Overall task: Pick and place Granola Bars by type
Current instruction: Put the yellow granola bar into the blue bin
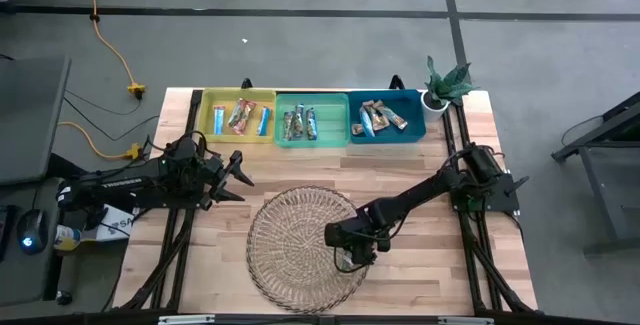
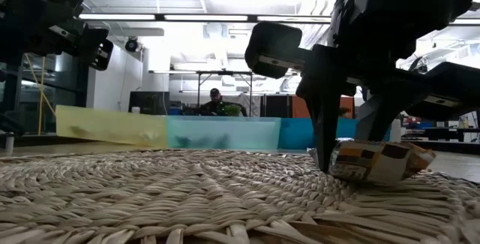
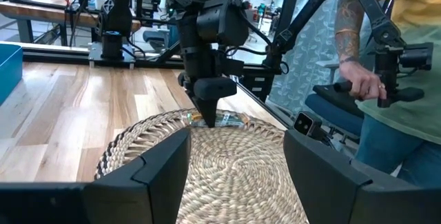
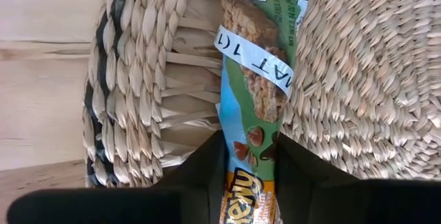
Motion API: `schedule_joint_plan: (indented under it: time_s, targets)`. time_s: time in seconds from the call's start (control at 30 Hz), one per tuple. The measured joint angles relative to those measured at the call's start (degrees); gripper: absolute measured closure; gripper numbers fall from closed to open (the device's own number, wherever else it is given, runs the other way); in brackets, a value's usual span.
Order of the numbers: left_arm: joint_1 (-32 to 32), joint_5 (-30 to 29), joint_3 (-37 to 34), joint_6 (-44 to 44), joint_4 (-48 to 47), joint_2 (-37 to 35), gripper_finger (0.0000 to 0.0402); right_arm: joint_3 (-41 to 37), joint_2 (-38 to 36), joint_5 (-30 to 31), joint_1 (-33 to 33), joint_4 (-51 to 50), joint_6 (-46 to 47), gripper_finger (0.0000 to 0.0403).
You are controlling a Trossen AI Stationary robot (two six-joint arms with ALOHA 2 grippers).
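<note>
One granola bar (image 4: 256, 79), in a green and orange wrapper with a white label, lies flat on the right part of the round wicker plate (image 1: 290, 255). My right gripper (image 4: 249, 176) stands over it, pointing steeply down, its two fingers closed against the bar's sides. The low view shows the bar (image 2: 379, 161) resting on the weave under that gripper (image 2: 349, 154). My left gripper (image 3: 238, 176) waits open, level, over the table's left part (image 1: 240, 175). Several more bars lie in the three bins at the far edge. My right gripper pinches the granola bar between its two fingers by the two long edges, near one end (image 4: 248, 148). The fingers (image 4: 200, 176) come from above, slanting steeply down, and lie across the bar. The bar lies flat on the wicker plate near its rim.
Along the far edge stand a yellow bin (image 1: 238, 117), a green bin (image 1: 311, 122) and a blue bin (image 1: 387, 117). A small potted plant (image 1: 445, 85) sits at the far right corner. A person (image 3: 386, 79) stands beyond the table's near side.
</note>
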Motion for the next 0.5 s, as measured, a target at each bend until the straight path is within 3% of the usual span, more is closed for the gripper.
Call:
schedule_joint_plan:
  time_s: [0.5]
  targets:
    - [0.0, 0.0, 0.0, 0.0, 0.0, 0.0, 0.0172, 0.0, -0.4, 2.5, 1.3, 0.4, 1.4, 0.0316]
